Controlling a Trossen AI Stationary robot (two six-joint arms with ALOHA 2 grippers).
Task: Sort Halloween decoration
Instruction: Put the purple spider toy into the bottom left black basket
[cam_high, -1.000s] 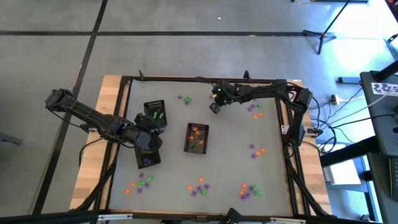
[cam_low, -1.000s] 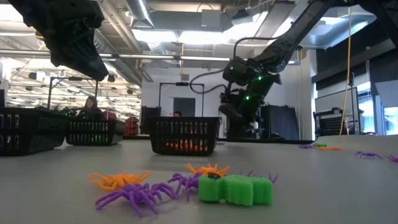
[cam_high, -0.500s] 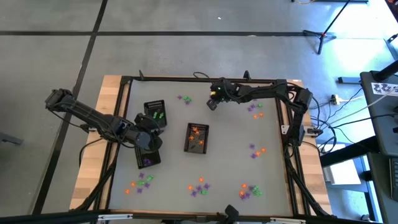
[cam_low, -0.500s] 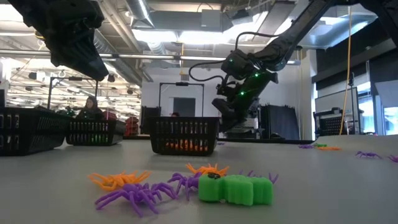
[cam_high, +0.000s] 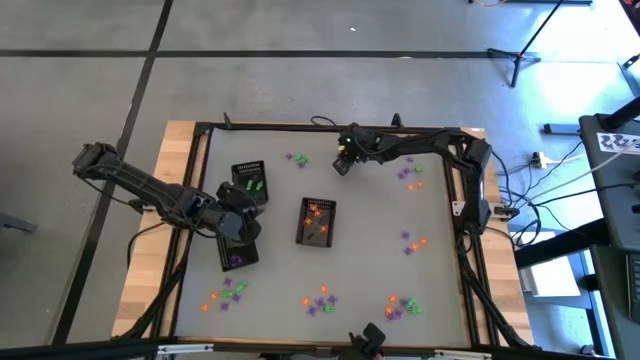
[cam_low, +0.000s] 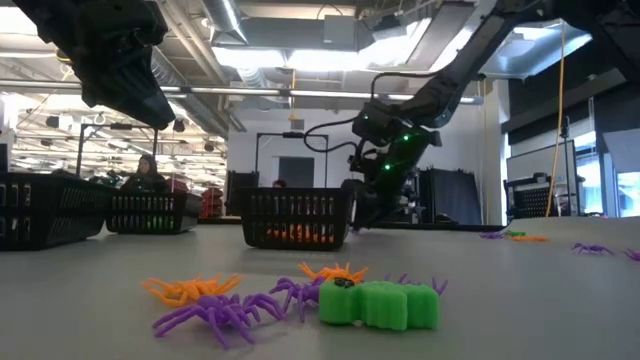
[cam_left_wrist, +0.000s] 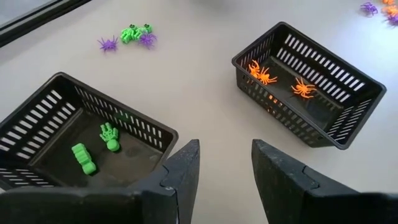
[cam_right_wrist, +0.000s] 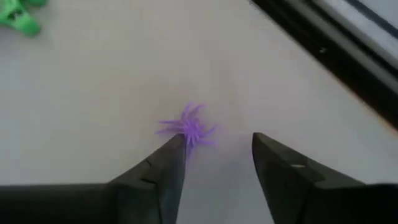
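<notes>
Halloween decorations lie scattered on the table: tiny orange, purple and green trinkets. My right gripper (cam_high: 340, 167) hangs open low over the far side, near the back frame. A purple spider (cam_right_wrist: 188, 129) lies on the table right at one of its fingertips, and a green piece (cam_right_wrist: 17, 17) lies farther off. My left gripper (cam_high: 240, 215) waits open above the table's left side, between the tray with green pieces (cam_left_wrist: 81, 134) and the tray with purple ones (cam_high: 238, 256). The middle tray (cam_left_wrist: 311, 87) holds orange spiders. My right gripper slants down at the table with its fingers apart. One fingertip (cam_right_wrist: 174, 149) stands right at the purple spider's near legs; I cannot tell whether it touches them. The spider lies flat on the table, ahead of that finger and not between the two.
Loose groups of trinkets lie near the front edge (cam_high: 320, 298), at the front left (cam_high: 228, 292), the front right (cam_high: 400, 307), the right side (cam_high: 412, 240) and the far right (cam_high: 410, 175). The black table frame (cam_right_wrist: 348, 56) runs close behind my right gripper.
My right gripper has moved a little toward the far left and sunk toward the table, and its fingers have opened from shut.
</notes>
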